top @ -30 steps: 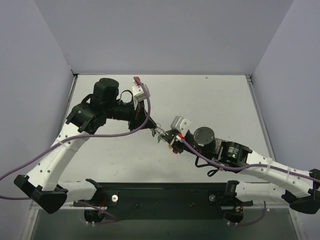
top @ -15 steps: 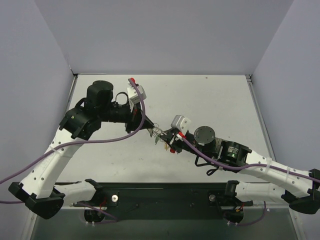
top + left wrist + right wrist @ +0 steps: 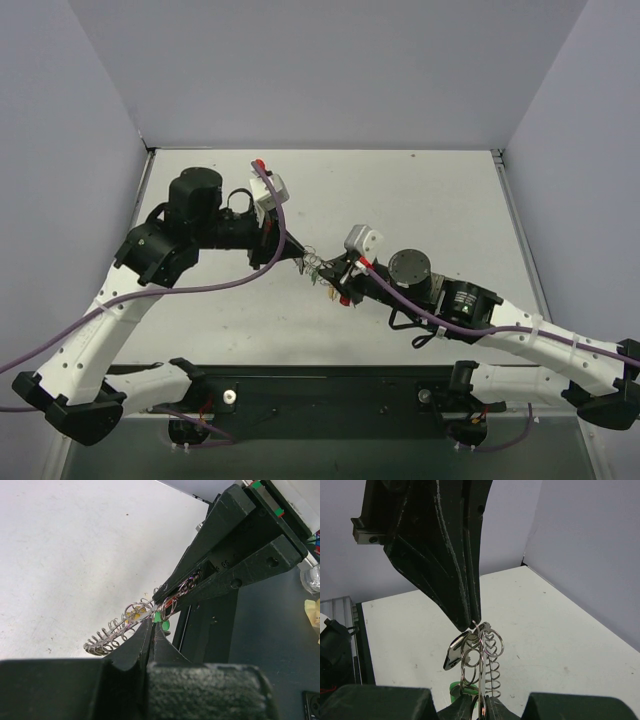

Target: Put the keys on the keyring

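Observation:
The two grippers meet above the middle of the table with the bunch strung between them. My left gripper (image 3: pixel 303 262) (image 3: pixel 152 622) is shut, its tips pinching the top of the wire bunch where the grey coil-like keyring (image 3: pixel 107 637) (image 3: pixel 492 672) ends. My right gripper (image 3: pixel 333 275) (image 3: pixel 477 707) is shut on the keys' thin rings and a silver blade (image 3: pixel 470 655). A yellow key head (image 3: pixel 134 614) and a green one (image 3: pixel 161 619) (image 3: pixel 454 689) hang by the coil. A silver key (image 3: pixel 453 652) dangles to the left. Other key heads are hidden in the right fingers (image 3: pixel 225 565).
The white table (image 3: pixel 430 200) stretches behind and to both sides of the grippers, walled in grey at the back and sides. A purple cable (image 3: pixel 200 283) loops over the left arm. The dark base rail (image 3: pixel 330 390) runs along the near edge.
The left arm's elbow and wrist have swung left and down while its fingertips stayed at the bunch. The right gripper has hardly moved. Both stayed shut.

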Robot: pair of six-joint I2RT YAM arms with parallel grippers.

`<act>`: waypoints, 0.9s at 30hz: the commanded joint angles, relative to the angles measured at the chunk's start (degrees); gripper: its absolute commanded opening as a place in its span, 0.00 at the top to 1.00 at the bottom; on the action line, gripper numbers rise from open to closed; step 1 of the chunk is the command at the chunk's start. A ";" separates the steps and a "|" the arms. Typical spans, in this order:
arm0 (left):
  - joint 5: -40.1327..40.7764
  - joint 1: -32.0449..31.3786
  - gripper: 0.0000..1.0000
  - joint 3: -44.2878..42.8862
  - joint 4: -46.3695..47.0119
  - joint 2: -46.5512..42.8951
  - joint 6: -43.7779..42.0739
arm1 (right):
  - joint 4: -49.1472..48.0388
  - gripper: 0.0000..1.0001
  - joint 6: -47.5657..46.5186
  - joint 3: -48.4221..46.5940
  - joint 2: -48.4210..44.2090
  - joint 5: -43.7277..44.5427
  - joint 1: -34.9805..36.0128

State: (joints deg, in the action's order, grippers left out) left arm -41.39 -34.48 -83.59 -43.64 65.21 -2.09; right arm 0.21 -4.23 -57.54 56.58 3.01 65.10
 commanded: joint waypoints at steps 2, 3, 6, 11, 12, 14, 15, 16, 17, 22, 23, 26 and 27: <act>0.08 -0.76 1.00 0.97 -1.63 -2.89 1.12 | -5.30 1.00 2.91 -1.44 -1.20 5.69 -2.79; 0.25 -0.76 1.00 1.32 -1.54 -3.24 1.21 | -5.39 1.00 3.17 -1.35 -1.29 5.78 -3.22; 0.69 -0.94 1.00 2.02 -1.19 -4.03 1.73 | -5.92 1.00 4.23 -0.91 -1.64 6.05 -3.84; 2.10 -1.47 1.00 2.99 -0.13 -5.18 3.30 | -6.97 1.00 6.07 -0.38 -2.00 6.75 -4.46; 2.10 -1.55 1.00 3.08 0.04 -5.27 3.40 | -7.15 1.00 6.25 -0.29 -2.00 6.66 -4.46; 2.27 -1.73 1.00 3.52 0.66 -5.44 3.58 | -7.68 1.00 6.08 -0.03 -2.08 5.70 -4.63; 2.01 -1.73 1.00 3.70 0.83 -5.36 3.58 | -7.77 1.00 6.08 -0.12 -2.00 5.43 -4.63; 1.84 -1.82 1.00 3.70 1.01 -5.36 3.58 | -7.77 1.00 5.99 -0.12 -1.91 5.26 -4.55; 1.92 -1.82 1.00 3.61 1.18 -5.27 3.58 | -7.77 1.00 5.99 -0.12 -1.82 5.17 -4.63; 1.84 -1.82 1.00 4.49 4.51 -5.18 4.55 | -7.85 1.00 5.37 0.14 -2.00 4.47 -4.63; 1.84 -1.82 1.00 4.75 5.48 -5.09 4.98 | -7.85 1.00 5.37 0.15 -1.91 4.38 -4.55; 1.84 -1.82 0.95 5.37 8.13 -4.92 5.87 | -7.94 1.00 4.85 0.50 -2.35 3.85 -4.54; 1.92 -1.82 0.88 5.54 8.48 -4.83 5.78 | -8.03 1.00 4.76 0.76 -2.70 3.59 -4.63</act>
State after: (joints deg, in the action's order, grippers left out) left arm -39.44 -35.99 -78.35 -41.25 60.45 2.31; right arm -1.43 0.89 -56.82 56.36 7.18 60.62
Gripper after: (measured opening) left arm 0.036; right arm 0.151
